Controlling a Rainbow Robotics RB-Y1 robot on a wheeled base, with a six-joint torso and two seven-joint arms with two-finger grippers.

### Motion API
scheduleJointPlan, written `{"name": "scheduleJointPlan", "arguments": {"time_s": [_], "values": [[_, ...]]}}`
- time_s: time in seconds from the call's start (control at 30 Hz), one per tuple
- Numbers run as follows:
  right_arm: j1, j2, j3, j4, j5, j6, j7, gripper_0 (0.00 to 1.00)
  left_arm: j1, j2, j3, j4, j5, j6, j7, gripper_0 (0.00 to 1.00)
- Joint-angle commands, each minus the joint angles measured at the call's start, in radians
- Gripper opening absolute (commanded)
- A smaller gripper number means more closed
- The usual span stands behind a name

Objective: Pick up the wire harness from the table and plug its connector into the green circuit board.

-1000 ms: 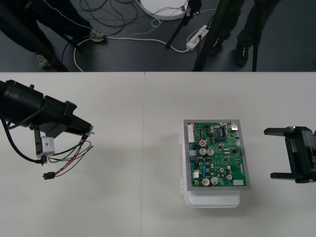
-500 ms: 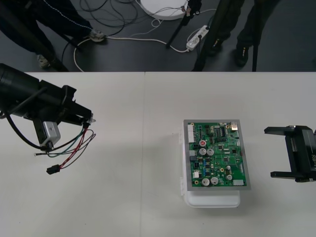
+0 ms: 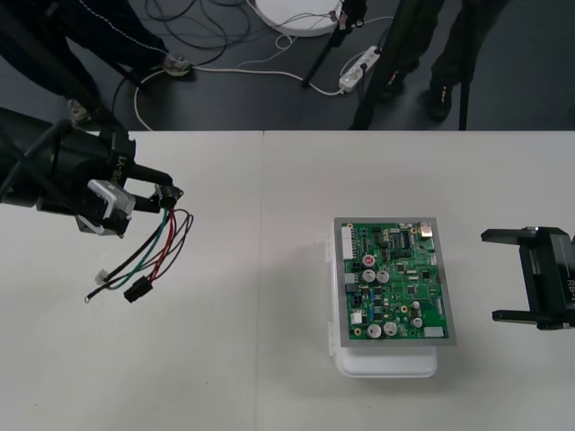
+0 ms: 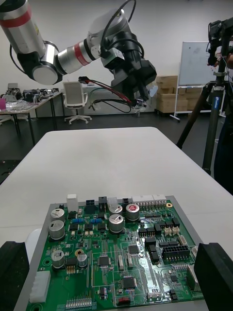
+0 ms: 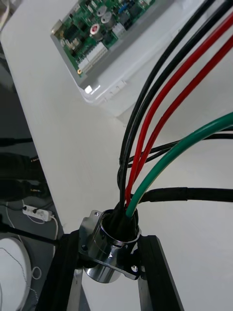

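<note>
Metal socket (image 5: 109, 243) clamped in left hand (image 3: 166, 196), wires (image 3: 162, 247) rise sideways to plug (image 3: 137, 290) (right hand (image 3: 490, 278) apart).

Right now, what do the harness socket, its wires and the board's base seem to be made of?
The socket: metal, apparently; polished silver with bright reflections, clamped in the left gripper. The wires: glossy plastic insulation, red, black, green; cores hidden. The base: white, smooth, probably moulded plastic.

Letters "RB-" on right claw (image 3: 490, 278) — cut off at the edge, circuit board (image 3: 395, 283) print illegible
</note>
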Motion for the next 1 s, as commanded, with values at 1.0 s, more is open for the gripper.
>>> {"name": "scheduleJointPlan", "arguments": {"time_s": [1.0], "values": [[-0.023,0.005,-0.069,0.001,0.001,-0.005,-0.13,1.0,0.2,-0.352,0.116,-0.427,-0.317,-0.033,0.913,0.0]]}}
